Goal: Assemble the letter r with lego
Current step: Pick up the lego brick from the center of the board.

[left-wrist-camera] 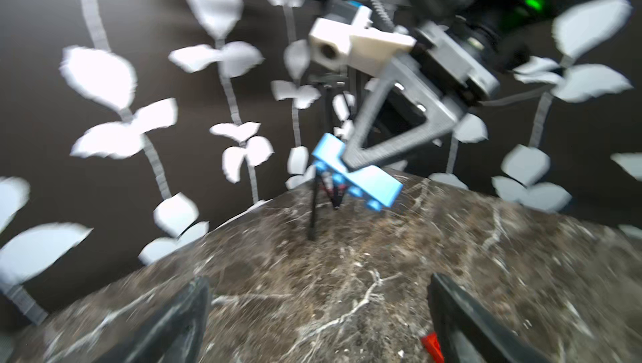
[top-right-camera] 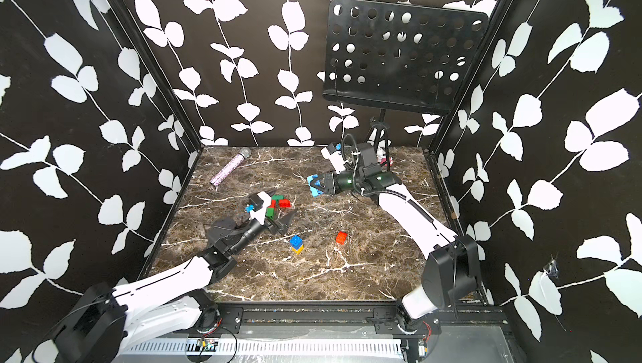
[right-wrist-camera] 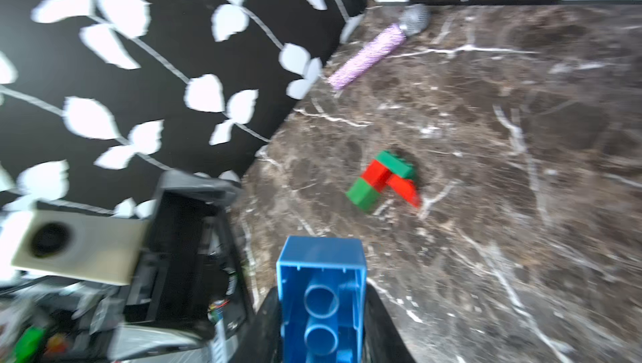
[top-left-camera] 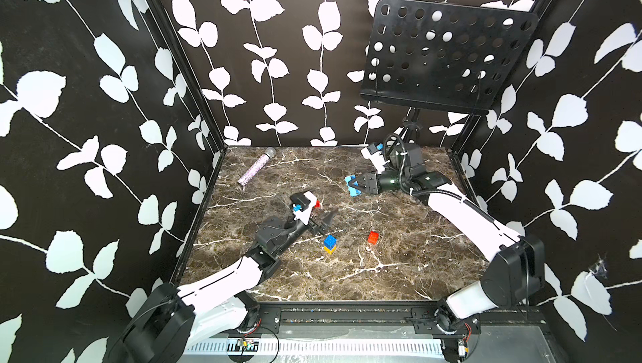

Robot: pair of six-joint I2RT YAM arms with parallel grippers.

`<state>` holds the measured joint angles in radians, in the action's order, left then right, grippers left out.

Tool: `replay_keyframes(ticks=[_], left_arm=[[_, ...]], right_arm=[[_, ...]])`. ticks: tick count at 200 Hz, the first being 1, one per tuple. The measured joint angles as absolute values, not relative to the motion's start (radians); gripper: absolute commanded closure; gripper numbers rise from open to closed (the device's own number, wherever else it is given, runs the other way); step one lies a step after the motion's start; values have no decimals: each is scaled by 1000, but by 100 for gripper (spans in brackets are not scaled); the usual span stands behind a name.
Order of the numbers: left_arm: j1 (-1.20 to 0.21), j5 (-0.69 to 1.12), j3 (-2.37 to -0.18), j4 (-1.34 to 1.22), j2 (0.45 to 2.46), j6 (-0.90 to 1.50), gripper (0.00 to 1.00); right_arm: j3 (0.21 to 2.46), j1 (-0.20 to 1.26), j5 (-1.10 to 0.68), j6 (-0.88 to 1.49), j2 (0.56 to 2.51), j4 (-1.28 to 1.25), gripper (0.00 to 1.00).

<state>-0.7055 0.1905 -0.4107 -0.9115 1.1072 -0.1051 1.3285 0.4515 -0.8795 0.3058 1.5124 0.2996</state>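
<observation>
My right gripper [top-left-camera: 355,185] is shut on a light blue lego brick [top-left-camera: 351,187], held above the marble table's far middle. The right wrist view shows the brick's hollow underside [right-wrist-camera: 321,291] between the jaws. My left gripper [top-right-camera: 280,205] stands open over a joined cluster of red and green bricks [top-right-camera: 279,202], whose pieces [right-wrist-camera: 382,179] lie flat on the table. In the left wrist view its fingertips [left-wrist-camera: 199,291] are wide apart with only a red edge [left-wrist-camera: 432,345] beside one. A blue brick stacked on a yellow one [top-left-camera: 330,243] and a lone red brick [top-left-camera: 373,237] sit nearer the front.
A glittery purple microphone [top-left-camera: 256,170] lies at the back left of the marble table [top-left-camera: 347,274]. A black perforated music stand [top-left-camera: 444,55] rises at the back right, its tripod legs behind my right arm. Patterned walls close in three sides.
</observation>
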Motion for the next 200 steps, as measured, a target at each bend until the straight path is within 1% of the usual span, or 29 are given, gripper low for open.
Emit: replay_keyframes(ticks=[11,40,88,143,163,200], left_arm=[[-706,250,-438,-963,1160,-125,2],[-706,324,-467,-1113,1271,-152,3],[-706,398,-511,-1203,1365,-155,5],[-720,432,-529,-1241,1406,-154,19],[-729,433,-529,-1255,1414,-155,23],[-739,425,-529,-1256,1415,-174,34]], right_arm=[[1326,451,-922,305,1504,301,67],[1287,456,-996,292,1467,301,67],[1261,458,-1059,285,1459,308,66],[1261,458,-1082,286,1460,303,66],[1261,458,-1089,289,1466,299,65],[1261,458,-1100,311,1485,289,65]])
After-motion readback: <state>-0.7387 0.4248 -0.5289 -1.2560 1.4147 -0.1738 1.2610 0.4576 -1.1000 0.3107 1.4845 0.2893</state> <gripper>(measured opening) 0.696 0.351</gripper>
